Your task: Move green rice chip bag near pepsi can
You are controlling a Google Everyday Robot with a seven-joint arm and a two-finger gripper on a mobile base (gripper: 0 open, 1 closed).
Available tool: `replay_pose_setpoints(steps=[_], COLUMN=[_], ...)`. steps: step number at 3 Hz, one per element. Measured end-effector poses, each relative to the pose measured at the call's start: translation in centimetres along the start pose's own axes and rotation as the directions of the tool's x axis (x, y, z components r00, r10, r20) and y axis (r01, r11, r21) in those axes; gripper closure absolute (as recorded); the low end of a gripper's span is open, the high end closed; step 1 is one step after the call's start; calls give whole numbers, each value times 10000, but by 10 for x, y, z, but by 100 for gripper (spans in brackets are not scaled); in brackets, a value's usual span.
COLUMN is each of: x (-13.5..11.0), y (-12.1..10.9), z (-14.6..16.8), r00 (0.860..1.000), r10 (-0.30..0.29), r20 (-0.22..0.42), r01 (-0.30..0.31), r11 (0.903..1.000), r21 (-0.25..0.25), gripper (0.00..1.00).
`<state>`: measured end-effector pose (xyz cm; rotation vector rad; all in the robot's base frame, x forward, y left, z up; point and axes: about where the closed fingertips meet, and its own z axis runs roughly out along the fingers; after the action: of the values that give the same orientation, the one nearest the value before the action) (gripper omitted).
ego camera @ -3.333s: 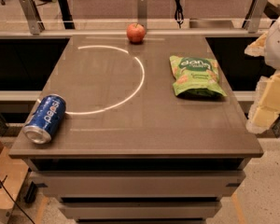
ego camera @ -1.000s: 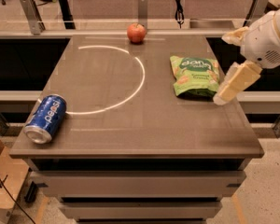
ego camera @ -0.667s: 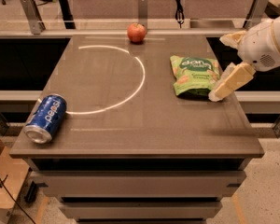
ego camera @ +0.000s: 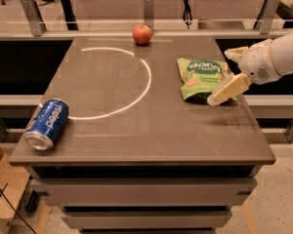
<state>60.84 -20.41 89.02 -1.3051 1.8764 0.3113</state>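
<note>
One gripper point(ego camera: 220, 78), jaws apart, has advanced over the table point(ego camera: 136, 135) to the right side of the green rice chip bag point(ego camera: 200, 76), so grasping is likely next; the pepsi can point(ego camera: 47, 123) lies well apart at front left.

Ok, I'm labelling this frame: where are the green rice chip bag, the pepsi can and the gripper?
green rice chip bag point(ego camera: 202, 70), camera view, on its dark green label.
pepsi can point(ego camera: 49, 122), camera view, on its blue side.
gripper point(ego camera: 223, 92), camera view, on its cream end beside the bag's right edge.
</note>
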Motion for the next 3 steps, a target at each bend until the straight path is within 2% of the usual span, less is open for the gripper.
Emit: replay_pose_setpoints(steps=[2, 3], x=[29, 27], y=[-4, -6], z=[41, 43], r00=[9959, 9975], r10=[899, 706], r20=[-17, 33], r01=[-899, -705], r11=[9958, 9973], r21=[-173, -200], gripper=[0, 18])
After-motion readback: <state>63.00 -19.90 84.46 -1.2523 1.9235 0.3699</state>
